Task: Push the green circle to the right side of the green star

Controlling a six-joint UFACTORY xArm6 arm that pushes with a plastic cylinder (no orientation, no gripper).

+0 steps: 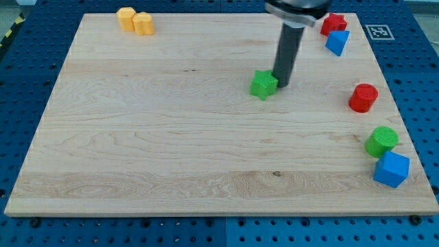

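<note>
**Tip parked against the green star, green circle far off at the right edge**

Here we are: my tip [282, 84] sits right at the green star [263, 84], touching its right side, a little above the table's [171, 137] centre. No gripper on this arm, just the dark rod, so nothing opens or closes. The green circle [381, 140] waits well apart, down by the right edge, just above the blue cube [392, 169] near the bottom-right corner. Further up that edge stands the red cylinder [363, 97]. Top-right corner: a red block [333, 23] touching a blue block [337, 42]. Near the top-left corner, two yellow blocks [134, 20] huddle together.
</note>
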